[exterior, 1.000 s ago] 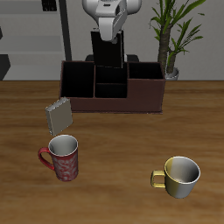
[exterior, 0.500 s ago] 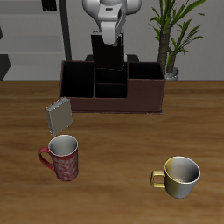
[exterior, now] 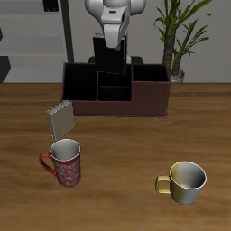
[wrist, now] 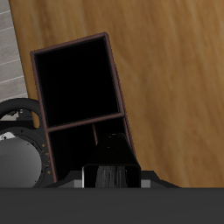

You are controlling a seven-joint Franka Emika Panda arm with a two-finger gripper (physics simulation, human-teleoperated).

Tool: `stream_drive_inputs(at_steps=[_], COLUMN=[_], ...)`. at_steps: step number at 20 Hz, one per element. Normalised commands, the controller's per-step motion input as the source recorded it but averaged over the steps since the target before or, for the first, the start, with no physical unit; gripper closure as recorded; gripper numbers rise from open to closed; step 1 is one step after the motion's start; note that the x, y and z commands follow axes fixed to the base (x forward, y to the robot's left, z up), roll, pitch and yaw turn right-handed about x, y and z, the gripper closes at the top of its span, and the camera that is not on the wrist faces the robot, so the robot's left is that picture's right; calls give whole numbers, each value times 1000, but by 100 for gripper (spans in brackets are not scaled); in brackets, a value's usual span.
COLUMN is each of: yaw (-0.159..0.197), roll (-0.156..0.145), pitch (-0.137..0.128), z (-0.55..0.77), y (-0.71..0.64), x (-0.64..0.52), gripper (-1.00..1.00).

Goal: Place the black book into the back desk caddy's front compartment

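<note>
Gripper (exterior: 112, 41) w/ black book (exterior: 112, 58) has crept slightly lower vs a sec ago — hanging over the back desk caddy (exterior: 115, 88).
Fingers clamped on the book's top so it hangs upright below them, prob. to drop edge-first into the front compartment (exterior: 114, 90), which lies below the fingers, nearer the table's front. Exterior view shows book-over-caddy; wrist view only black cells — book (wrist: 108, 166) just under the fingers.
</note>
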Motion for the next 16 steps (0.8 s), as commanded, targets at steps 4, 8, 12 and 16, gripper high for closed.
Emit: stream_drive_inputs(at_steps=[4,8,12,16], yaw=[-15,-24,-32,-24], roll=[-14,-15,-15,-12], pitch=[-3,5,15,17], z=[-20,-65,-72,-89], y=[29,56,63,6], x=[51,23,18,20], gripper=[100,100,100,100])
